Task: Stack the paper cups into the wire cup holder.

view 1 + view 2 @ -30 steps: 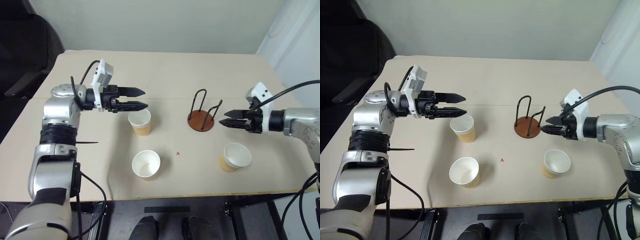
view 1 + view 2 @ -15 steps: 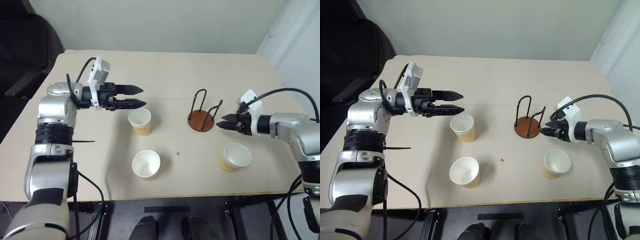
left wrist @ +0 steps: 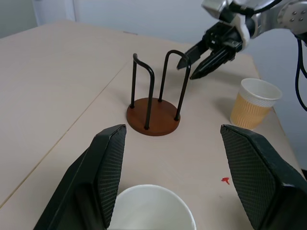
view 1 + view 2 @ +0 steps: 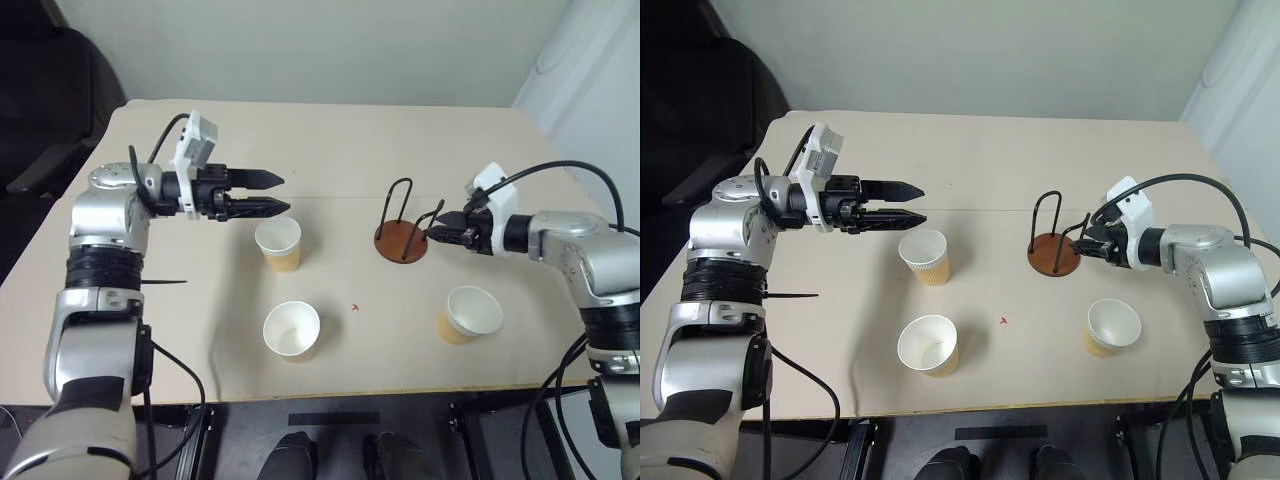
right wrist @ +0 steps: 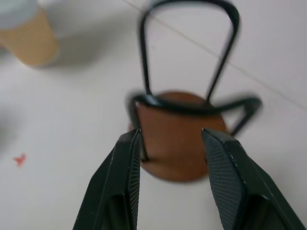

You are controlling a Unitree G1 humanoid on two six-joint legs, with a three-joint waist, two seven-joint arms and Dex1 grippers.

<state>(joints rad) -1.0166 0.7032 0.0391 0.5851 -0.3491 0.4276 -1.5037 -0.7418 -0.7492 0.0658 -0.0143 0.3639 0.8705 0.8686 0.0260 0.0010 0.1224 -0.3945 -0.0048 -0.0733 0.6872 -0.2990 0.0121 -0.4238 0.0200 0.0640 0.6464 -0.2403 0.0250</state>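
Observation:
The wire cup holder (image 4: 402, 242), a reddish-brown disc with black wire loops, stands empty right of the table's middle. Three paper cups stand upright on the table. One (image 4: 279, 244) is left of the holder, one (image 4: 292, 330) sits near the front edge, and one (image 4: 468, 313) stands front right. My left gripper (image 4: 285, 193) hovers open just above and behind the left cup, pointing toward the holder. My right gripper (image 4: 434, 236) is open at the holder's right side. In the right wrist view its fingers (image 5: 125, 167) flank the near wire loop (image 5: 192, 108) without closing on it.
A dark chair (image 4: 50, 90) stands beyond the table's far left corner. A small red mark (image 4: 355, 308) lies on the tabletop between the front cups. The table's front edge (image 4: 330, 392) runs close to the two nearer cups.
My right gripper has moved left and slightly farther, from beside the holder up to its right-hand wire loop. The left gripper and the cups have stayed in place.

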